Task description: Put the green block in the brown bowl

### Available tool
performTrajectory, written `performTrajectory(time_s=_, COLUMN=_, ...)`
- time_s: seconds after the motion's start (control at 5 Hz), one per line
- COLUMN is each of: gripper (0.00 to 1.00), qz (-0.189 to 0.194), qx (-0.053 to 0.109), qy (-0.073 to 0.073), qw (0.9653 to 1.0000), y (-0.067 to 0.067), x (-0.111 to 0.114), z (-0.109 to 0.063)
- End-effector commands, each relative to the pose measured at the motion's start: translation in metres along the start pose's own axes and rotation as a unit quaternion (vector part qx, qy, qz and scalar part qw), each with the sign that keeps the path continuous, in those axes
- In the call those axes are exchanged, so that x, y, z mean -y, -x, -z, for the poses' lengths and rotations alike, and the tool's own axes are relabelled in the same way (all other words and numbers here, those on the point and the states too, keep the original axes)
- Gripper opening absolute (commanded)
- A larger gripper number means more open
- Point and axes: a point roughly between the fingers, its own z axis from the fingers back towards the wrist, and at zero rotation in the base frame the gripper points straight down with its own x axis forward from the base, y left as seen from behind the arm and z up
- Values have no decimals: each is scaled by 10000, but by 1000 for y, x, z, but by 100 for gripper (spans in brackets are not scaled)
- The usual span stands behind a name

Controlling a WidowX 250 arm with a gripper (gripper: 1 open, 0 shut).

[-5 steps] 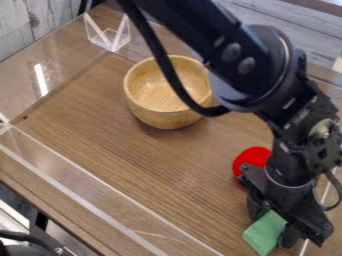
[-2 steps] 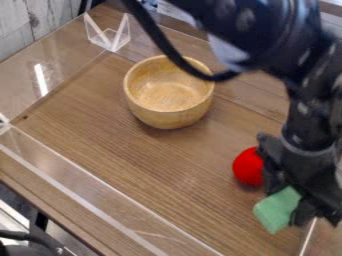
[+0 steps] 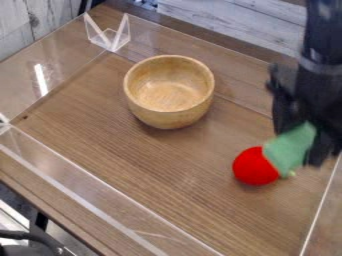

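The light-green, flat rectangular block has left the lower right part of the brown wooden surface. A second ago it lay at about 5 o'clock from the round, thick-walled light-brown wooden bowl; now it shows at about 4 o'clock from it, nearer in the view, and it has travelled along with the tool. That tells me the pick has worked: the tool is narrowed on the block, though the dark arm hides much of the grip and I cannot make out how both fingers sit.

The block seems to be up off the surface, tilted, and it overlaps the red strawberry-shaped toy in the view. Whether the two touch I cannot tell. The toy is more fully in sight now that the arm has swung up toward 1 o'clock in the picture. The bowl has not shifted, and the block is not in it.

So the task looks to be at the carrying stage, with the release to come. The next move should be toward 10 o'clock, high enough to pass the near rim. A low path could nudge the toy or catch the bowl's wall.
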Motion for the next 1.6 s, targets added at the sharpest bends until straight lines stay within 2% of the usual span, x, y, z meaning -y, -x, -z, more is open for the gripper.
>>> performTrajectory(time_s=0.0, gripper=0, qz=-415, qx=437, qy=-210, qw=9980, y=-16, x=-26, z=-36)
performTrajectory(time_s=0.2, gripper=0, qz=-1096, qx=432, qy=-500, qw=9918, y=-9, x=-71, z=-58)
performTrajectory(time_s=0.4, gripper=0, qz=-1689, qx=308, qy=-724, qw=9825, y=3, x=-115, z=-68)
performTrajectory(time_s=0.6, gripper=0, qz=-2047, qx=289, qy=-803, qw=9751, y=17, x=-130, z=-72)
performTrajectory(time_s=0.8, gripper=0, qz=-2143, qx=265, qy=-815, qw=9730, y=24, x=-119, z=-73)
performTrajectory(time_s=1.0, gripper=0, qz=-1873, qx=289, qy=-700, qw=9794, y=14, x=-106, z=-70)
performTrajectory(time_s=1.2, gripper=0, qz=-1648, qx=262, qy=-619, qw=9840, y=14, x=-95, z=-66)
performTrajectory(time_s=1.4, gripper=0, qz=-1497, qx=239, qy=-557, qw=9869, y=15, x=-87, z=-65)
